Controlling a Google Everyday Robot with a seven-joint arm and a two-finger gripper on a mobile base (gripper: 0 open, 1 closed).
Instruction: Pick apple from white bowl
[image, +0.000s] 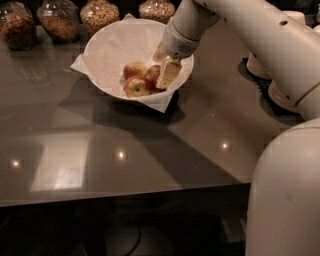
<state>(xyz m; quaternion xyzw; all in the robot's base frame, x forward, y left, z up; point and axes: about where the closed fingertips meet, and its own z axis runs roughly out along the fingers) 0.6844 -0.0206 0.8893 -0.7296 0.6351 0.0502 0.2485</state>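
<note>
The white bowl (107, 42), lined with crumpled white paper, stands at the back middle of the dark table. Three apples lie in its front half. The reddest apple (152, 75) is on the right, partly hidden behind my gripper. A yellow-and-red apple (133, 69) lies to its left and another (136, 87) in front. My gripper (166, 76) reaches down into the bowl from the upper right and sits right against the red apple's right side.
Several glass jars of snacks (59, 20) line the back edge. Stacked beige paper bowls (280, 95) stand at the right, behind my arm. My base (285, 195) fills the lower right. The table's front edge (125, 197) runs across below.
</note>
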